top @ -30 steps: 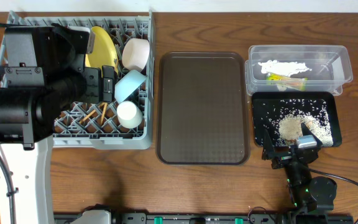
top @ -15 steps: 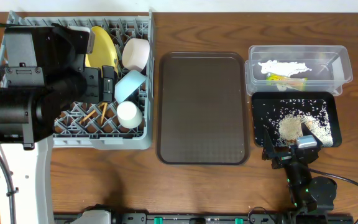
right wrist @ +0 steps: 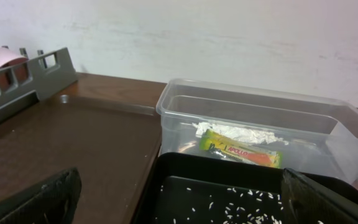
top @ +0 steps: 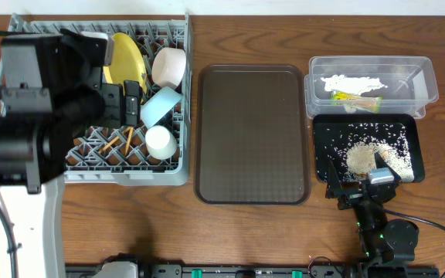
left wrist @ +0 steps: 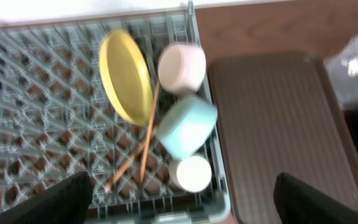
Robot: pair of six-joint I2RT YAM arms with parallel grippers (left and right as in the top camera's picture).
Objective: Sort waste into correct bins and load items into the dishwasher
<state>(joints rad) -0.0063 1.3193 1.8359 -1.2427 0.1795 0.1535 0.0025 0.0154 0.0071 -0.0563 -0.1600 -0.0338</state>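
The grey dish rack (top: 91, 166) at the left holds a yellow plate (top: 126, 55) on edge, a cream cup (top: 169, 67), a light blue bowl (top: 161, 106), a white bowl (top: 160, 141) and two chopsticks (top: 118, 141). My left gripper (top: 133, 104) hangs above them, open and empty; its wrist view shows the plate (left wrist: 126, 74) and blue bowl (left wrist: 188, 124) between wide fingers (left wrist: 182, 199). The clear tub (top: 427, 81) holds white paper (top: 354, 80) and the wrapper (top: 355, 97). Rice (top: 359, 158) lies in the black tray (top: 323, 131). My right gripper (top: 365, 189) is open at its near edge (right wrist: 182, 205).
A large dark brown serving tray (top: 252, 133) lies between the rack and the bins, on a wooden table. The left arm's body covers the rack's left half. In the right wrist view the wrapper (right wrist: 244, 149) shows through the tub wall.
The left arm has risen very slightly over the rack. The right arm and the bins have not moved.
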